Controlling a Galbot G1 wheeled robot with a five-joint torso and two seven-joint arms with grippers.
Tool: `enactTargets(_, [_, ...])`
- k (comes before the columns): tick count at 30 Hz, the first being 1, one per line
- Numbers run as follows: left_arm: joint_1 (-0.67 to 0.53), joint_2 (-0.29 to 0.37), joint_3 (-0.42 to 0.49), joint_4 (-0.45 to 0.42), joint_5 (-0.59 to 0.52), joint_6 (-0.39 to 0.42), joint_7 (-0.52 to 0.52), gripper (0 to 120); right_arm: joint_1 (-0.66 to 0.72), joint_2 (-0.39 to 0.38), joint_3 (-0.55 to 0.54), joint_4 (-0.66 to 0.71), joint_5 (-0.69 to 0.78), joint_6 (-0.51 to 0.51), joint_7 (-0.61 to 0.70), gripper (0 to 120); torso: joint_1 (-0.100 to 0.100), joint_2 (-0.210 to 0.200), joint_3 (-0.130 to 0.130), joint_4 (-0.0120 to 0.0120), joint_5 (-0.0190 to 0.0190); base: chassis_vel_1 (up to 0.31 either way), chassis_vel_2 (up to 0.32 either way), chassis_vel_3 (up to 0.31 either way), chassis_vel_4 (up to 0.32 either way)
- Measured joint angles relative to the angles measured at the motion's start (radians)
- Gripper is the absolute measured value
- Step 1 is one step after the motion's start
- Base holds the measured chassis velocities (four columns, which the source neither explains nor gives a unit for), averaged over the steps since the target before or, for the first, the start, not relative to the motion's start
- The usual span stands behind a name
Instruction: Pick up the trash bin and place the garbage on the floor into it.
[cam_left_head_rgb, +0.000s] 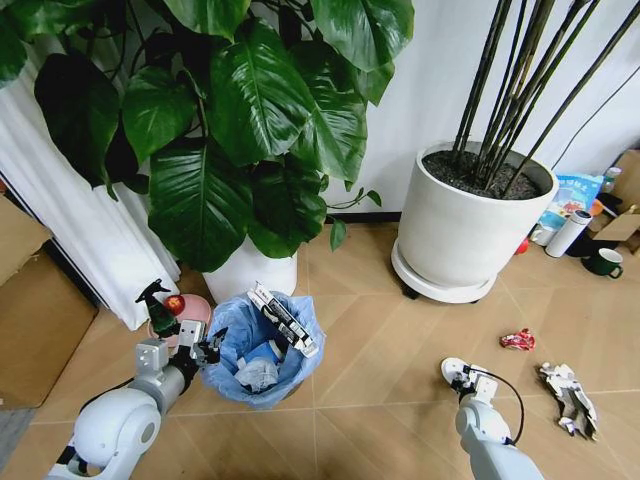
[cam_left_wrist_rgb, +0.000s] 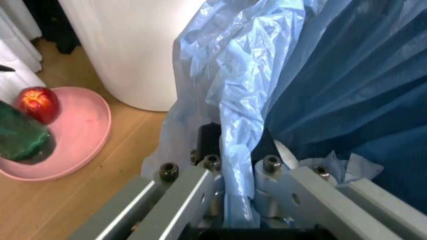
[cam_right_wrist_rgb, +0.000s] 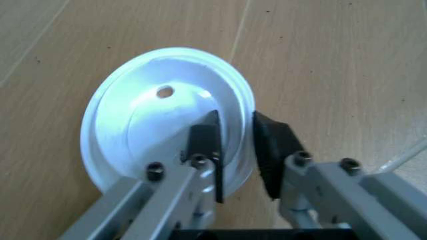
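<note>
Bright, even daylight fills the scene; shadows on the floor (cam_left_head_rgb: 400, 380) stay soft. The white disc (cam_right_wrist_rgb: 153, 125) glares bluish-white up close. Both wrist views are slightly soft, their nearest metal parts blurred.

The trash bin (cam_left_head_rgb: 262, 352) stands on the floor (cam_left_head_rgb: 370, 330) before the left plant pot (cam_left_head_rgb: 250, 272), with a plate (cam_left_head_rgb: 190, 312) just to its left. Wrappers (cam_left_head_rgb: 284, 318) lean inside it. A disc (cam_left_head_rgb: 453, 371) lies well right; farther right lie more wrappers (cam_left_head_rgb: 568, 398).
</note>
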Motion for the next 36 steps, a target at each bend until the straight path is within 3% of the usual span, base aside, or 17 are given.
enactTargets(2, [-0.001,0.0,0.0,0.0,-0.001,0.0,0.0,0,-0.001,0.001,-0.002,0.002,0.001,0.0,-0.001,5,0.0,0.0,0.0,0.0002,0.0007,0.0,0.0,0.0,0.0])
enactTargets(6, [-0.003,0.0,0.003,0.0,-0.001,0.0,0.0,0,-0.003,0.002,-0.003,0.006,0.001,-0.001,-0.002,0,0.0,0.0,0.0,0.0002,0.0003,0.0,0.0,0.0,0.0])
enactTargets(16, [-0.003,0.0,-0.002,0.0,-0.001,0.0,0.003,0,-0.025,-0.002,-0.009,0.091,0.004,-0.003,-0.004,0,0.0,0.0,0.0,0.0001,0.0008,0.0,0.0,0.0,0.0])
enactTargets(17, [-0.003,-0.001,-0.002,0.0,-0.001,-0.001,0.004,0,-0.033,-0.01,-0.018,0.141,0.004,-0.004,-0.004,0,0.0,0.0,0.0,0.0002,-0.0005,0.0,0.0,0.0,0.0])
enactTargets(21, [-0.003,-0.004,-0.002,-0.001,0.0,-0.001,0.004,0,-0.043,-0.024,-0.037,0.212,0.005,-0.006,-0.004,0,0.0,0.0,0.0,0.0001,0.0007,0.0,0.0,0.0,0.0])
enactTargets(29, [0.004,-0.005,-0.003,-0.011,0.001,-0.002,0.001,0,-0.07,-0.12,-0.145,0.496,0.034,-0.03,-0.008,0,0.0,0.0,0.0,-0.0001,-0.0001,0.0,0.0,0.0,0.0])
enactTargets(31, [0.004,-0.005,-0.001,-0.012,0.001,-0.002,-0.006,0,-0.069,-0.174,-0.198,0.638,0.079,-0.052,-0.01,0,0.0,0.0,0.0,-0.0001,-0.0002,0.0,0.0,0.0,0.0])
enactTargets(33, [0.004,-0.005,0.001,-0.012,0.001,-0.002,-0.009,0,-0.065,-0.193,-0.219,0.683,0.096,-0.062,-0.01,0,0.0,0.0,0.0,0.0,0.0,0.0,0.0,0.0,0.0])
enactTargets(36, [-0.004,-0.008,0.02,-0.003,0.001,-0.001,-0.018,0,-0.035,-0.276,-0.332,0.871,0.189,-0.102,-0.009,0,0.0,0.0,0.0,0.0001,0.0001,0.0,0.0,0.0,0.0])
